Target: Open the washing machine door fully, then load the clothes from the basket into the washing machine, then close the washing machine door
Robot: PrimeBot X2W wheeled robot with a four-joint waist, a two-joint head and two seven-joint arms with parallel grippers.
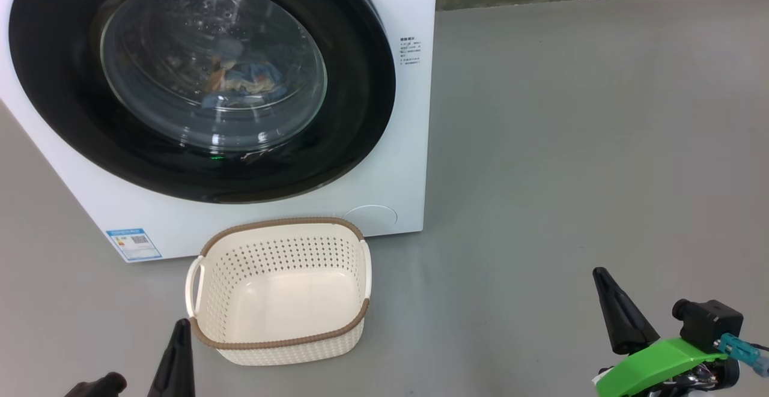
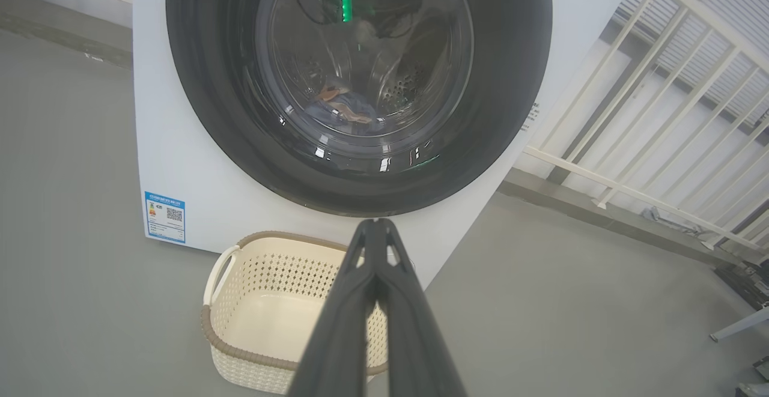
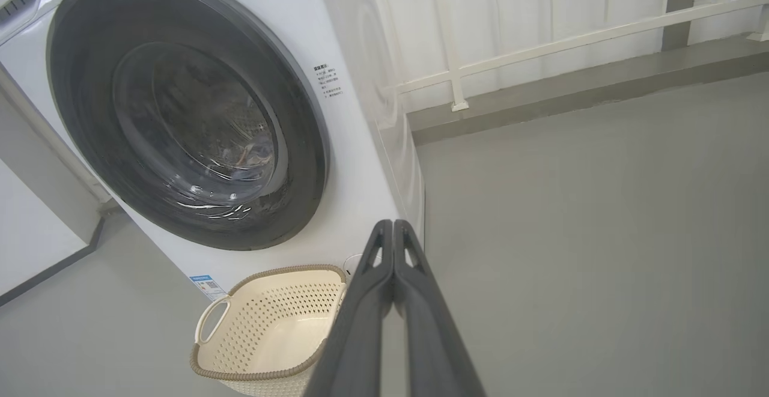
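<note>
White front-loading washing machine [image 1: 408, 145] [image 2: 162, 115] [image 3: 354, 163] stands on grey floor [image 1: 571, 145]. Its door [image 1: 60, 84] [image 2: 210, 84] [image 3: 78, 96] is shut, the glossy black rim lying flush against the cabinet front.

Clothes [image 1: 240, 81] [image 2: 342, 106]: seen through the bulging glass, low in the perforated drum. Blue fabric with orange-brown patches; the print is too blurred by reflections to read. In the right wrist view only a faint smudge of colour shows behind the glass.

Basket [image 1: 282, 223] [image 2: 206, 325] [image 3: 288, 271]: upright on the floor just in front of the machine, below the door and slightly right of the blue label sticker [image 1: 133, 244] [image 2: 164, 217]. Plain cream bottom visible inside. One looped handle faces the robot's left. Whether the far rim touches the cabinet cannot be told.

Left jaws: closed, gripping nothing. In the left wrist view the two dark fingers [image 2: 354, 301] meet at their tips, which point over the basket's right side toward the lower door rim. In the head view one tapered finger [image 1: 177, 355] sits at the basket's near left corner.

Right jaws: closed, gripping nothing. Fingers [image 3: 366, 301] pressed together along their length. In the head view they [image 1: 619, 313] are low right, well apart from the basket, above a green cover [image 1: 655, 361] on the wrist.
</note>
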